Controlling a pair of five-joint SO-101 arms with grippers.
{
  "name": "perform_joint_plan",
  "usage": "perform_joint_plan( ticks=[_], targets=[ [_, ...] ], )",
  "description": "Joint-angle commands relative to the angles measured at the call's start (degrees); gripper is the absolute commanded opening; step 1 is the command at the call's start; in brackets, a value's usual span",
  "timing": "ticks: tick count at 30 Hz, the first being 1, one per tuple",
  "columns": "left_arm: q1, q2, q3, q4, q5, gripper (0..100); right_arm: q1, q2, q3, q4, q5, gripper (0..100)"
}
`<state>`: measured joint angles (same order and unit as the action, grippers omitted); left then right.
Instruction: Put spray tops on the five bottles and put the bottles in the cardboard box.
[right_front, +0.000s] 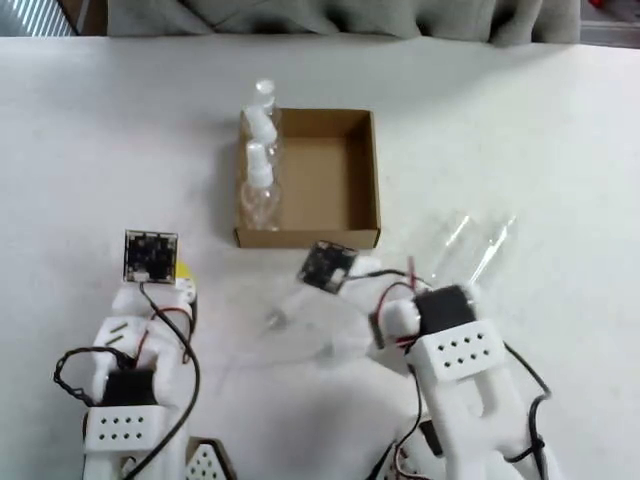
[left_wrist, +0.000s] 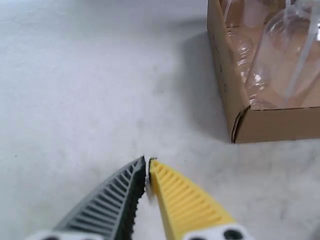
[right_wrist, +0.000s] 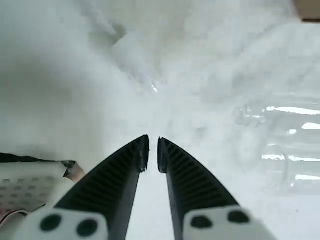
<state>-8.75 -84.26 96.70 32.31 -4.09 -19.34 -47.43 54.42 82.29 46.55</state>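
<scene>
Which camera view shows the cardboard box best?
The high view: the whole cardboard box shows from above, with bottles inside. The left wrist view gives one corner; the right wrist view, a brown sliver.

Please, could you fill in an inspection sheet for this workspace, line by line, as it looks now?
Surface: white table, no spill seen.
Job's things: open box with at least two topped bottles along one wall. Clear bottles lie on the table on the box's other side. A loose spray top seems to lie ahead of the right gripper, but it is blurred.
Clutter: nothing seen.
Grippers: left gripper has its jaws shut and empty, low over the table near the box. Right gripper has its jaws shut and empty, beside a lying bottle.
Cables: red and black wires loop along both arms.
Surroundings: grey cloth beyond the far edge.
</scene>
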Motion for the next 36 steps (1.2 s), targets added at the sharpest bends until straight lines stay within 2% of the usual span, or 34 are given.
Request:
perform_joint_plan(
  ticks=[1, 8, 12, 19, 27, 36],
  targets=[
    [-0.1, -1.0, -1.7, -1.5, -0.4, 3, 2.1, -1.2, 3.8, -3.6, 0.5, 1.6],
    [-0.1, -1.0, -1.7, -1.2, -0.4, 3, 1.9, -0.7, 10.6, -12.5, 0.0, 1.7],
    [-0.1, -1.0, -1.7, -1.2, -0.4, 3, -0.9, -0.7, 15.5, -18.7, -0.1, 1.7],
    [0.0, -1.0, -1.7, -1.2, -0.4, 3, -6.4, -0.7, 20.6, -29.8, -10.5, 1.7],
    [0.0, -1.0, -1.7, -1.2, -0.4, 3, -9.6, -0.6, 20.5, -37.9, -15.5, 1.7],
    [0.0, -1.0, -1.7, -1.1, -0.4, 3, -18.5, -0.6, 20.5, -46.9, -19.1, 1.7]
  ],
)
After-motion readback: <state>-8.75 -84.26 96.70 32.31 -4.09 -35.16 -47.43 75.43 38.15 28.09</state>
